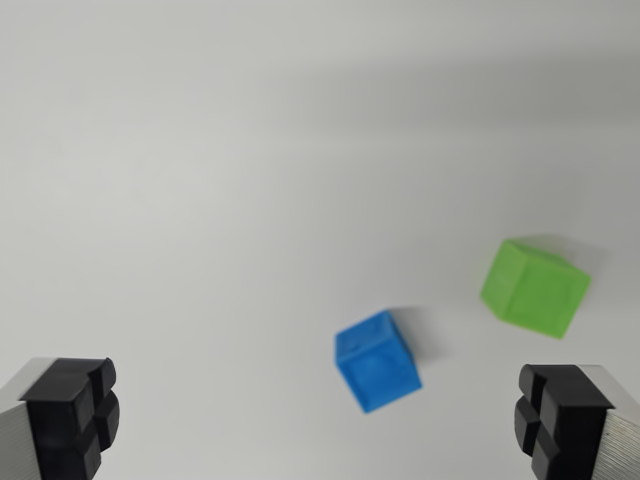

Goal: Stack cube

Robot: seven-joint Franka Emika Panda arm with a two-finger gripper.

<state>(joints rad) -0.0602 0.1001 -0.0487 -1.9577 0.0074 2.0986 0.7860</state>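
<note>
A plain white surface (pixel 250 150) fills the wrist view, matte and smooth, with only soft grey shading across its far part. Two cubes rest on it, slightly blurred. The blue cube (pixel 377 361) sits near the lower middle, turned at an angle so one corner points toward the camera; its faces look faintly grainy, with a shallow pattern on the top face too blurred to read. The green cube (pixel 534 287) lies farther off and to the wrist view's right of the blue one, also rotated, its faces smooth and its edges soft. The two cubes are apart, not touching, with bare surface between them, and nothing stands between either cube and the gripper (pixel 320 420).

The gripper's jaws stand wide apart and hold nothing. One finger (pixel 70 415) shows at the lower left corner, the other at the lower right; each has a black, blocky, grooved pad on a pale grey metal body. The blue cube lies between the two fingers, just beyond their tips and nearer the right-hand one.
</note>
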